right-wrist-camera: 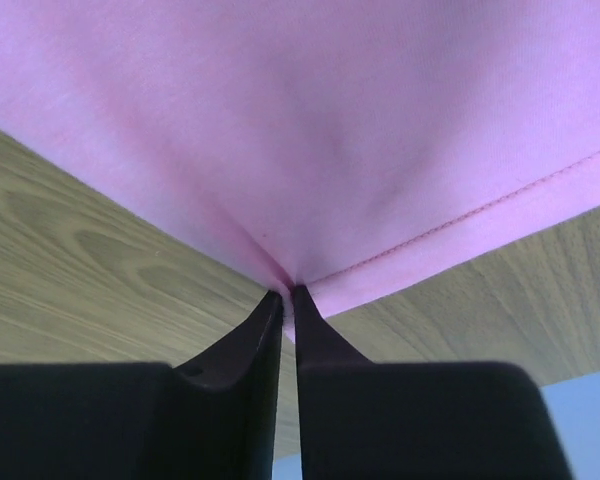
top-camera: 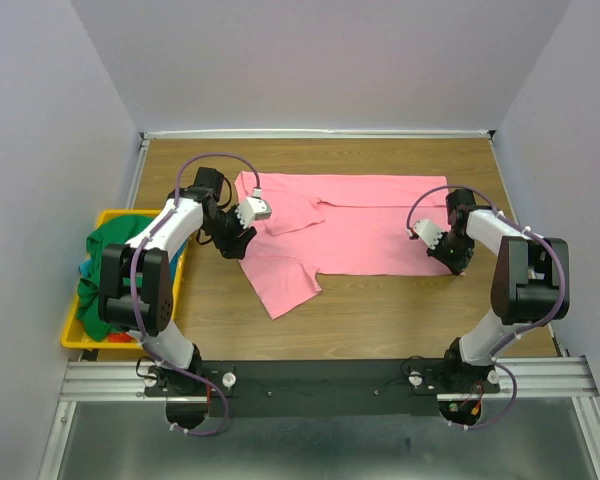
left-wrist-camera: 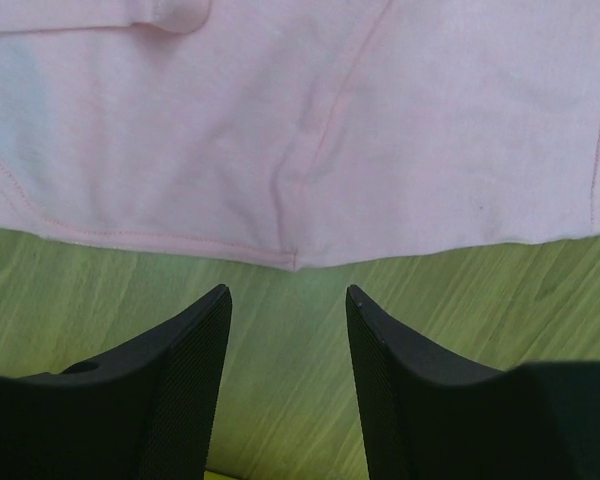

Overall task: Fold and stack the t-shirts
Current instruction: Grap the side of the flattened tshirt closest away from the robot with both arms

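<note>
The pink t-shirt (top-camera: 365, 225) lies spread flat across the middle of the wooden table, one sleeve reaching toward the near left. My left gripper (top-camera: 235, 243) is open and empty at the shirt's left edge; in the left wrist view its fingertips (left-wrist-camera: 218, 300) stand just short of the pink hem (left-wrist-camera: 290, 262). My right gripper (top-camera: 450, 262) is shut on the shirt's near right corner; in the right wrist view the pink cloth (right-wrist-camera: 310, 150) bunches into the closed tips (right-wrist-camera: 287, 295). A green t-shirt (top-camera: 110, 262) lies heaped in the bin, with bits of blue and orange.
A yellow plastic bin (top-camera: 75, 335) stands at the table's left edge beside the left arm. A raised rail (top-camera: 320, 133) runs along the table's far edge, with grey walls behind and at both sides.
</note>
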{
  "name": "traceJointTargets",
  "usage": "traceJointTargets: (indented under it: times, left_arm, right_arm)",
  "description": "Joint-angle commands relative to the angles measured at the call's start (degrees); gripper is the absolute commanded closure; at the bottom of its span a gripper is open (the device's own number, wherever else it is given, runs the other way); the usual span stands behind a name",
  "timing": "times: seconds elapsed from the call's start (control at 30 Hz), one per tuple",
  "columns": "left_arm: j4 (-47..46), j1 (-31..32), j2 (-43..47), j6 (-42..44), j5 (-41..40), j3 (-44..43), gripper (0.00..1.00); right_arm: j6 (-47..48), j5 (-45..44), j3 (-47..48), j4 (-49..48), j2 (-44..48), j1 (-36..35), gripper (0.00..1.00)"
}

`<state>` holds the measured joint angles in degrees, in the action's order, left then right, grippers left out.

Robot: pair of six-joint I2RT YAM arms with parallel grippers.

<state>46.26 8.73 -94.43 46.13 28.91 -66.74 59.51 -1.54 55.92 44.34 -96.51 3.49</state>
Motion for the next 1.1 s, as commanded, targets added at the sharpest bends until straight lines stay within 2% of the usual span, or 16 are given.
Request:
traceJointTargets:
  times: [0.0, 0.07, 0.13, 0.3, 0.4, 0.73, 0.97, 1.03, 1.07]
  left_arm:
    - [1.38, 1.90, 3.81, 5.37, -1.04, 2.75, 0.45]
    - [0.59, 4.18, 5.21, 6.16, -2.44, 5.46, 0.46]
    - [-1.52, 6.20, 6.01, 5.90, -3.76, 7.32, 0.47]
    - [-7.92, 12.35, 7.51, 3.10, -7.98, 11.98, 0.47]
    - [-10.04, 13.76, 6.90, 1.60, -9.22, 12.42, 0.47]
    - [-11.81, 14.82, 2.86, 1.95, -12.03, 12.25, 0.52]
    - [-12.51, 15.26, -1.36, 2.39, -14.93, 15.41, 0.53]
    - [-12.16, 15.44, -1.63, 2.39, -14.93, 15.50, 0.64]
    - [-11.90, 15.53, -1.37, 2.65, -14.76, 15.41, 0.72]
  right_arm:
    - [-0.35, -1.80, -3.01, -4.17, -1.23, 0.03, 0.89]
    - [-0.79, -2.15, -2.40, -4.08, -1.14, 0.03, 0.96]
    - [-0.71, -2.24, -2.22, -4.08, -0.79, 0.03, 0.99]
    - [-0.88, -2.50, -2.31, -3.99, 0.27, 0.03, 0.99]
    - [-1.23, -2.41, -2.31, -3.91, 0.71, 0.03, 1.00]
    - [-2.29, -1.98, -1.43, -3.47, 0.18, 0.03, 0.99]
    - [-2.82, -1.80, -1.25, -3.29, 0.18, 0.03, 0.99]
    - [-2.99, -1.97, -1.43, -3.20, 0.27, 0.03, 0.99]
    - [-2.99, -2.06, -1.43, -3.12, 0.36, 0.03, 0.99]
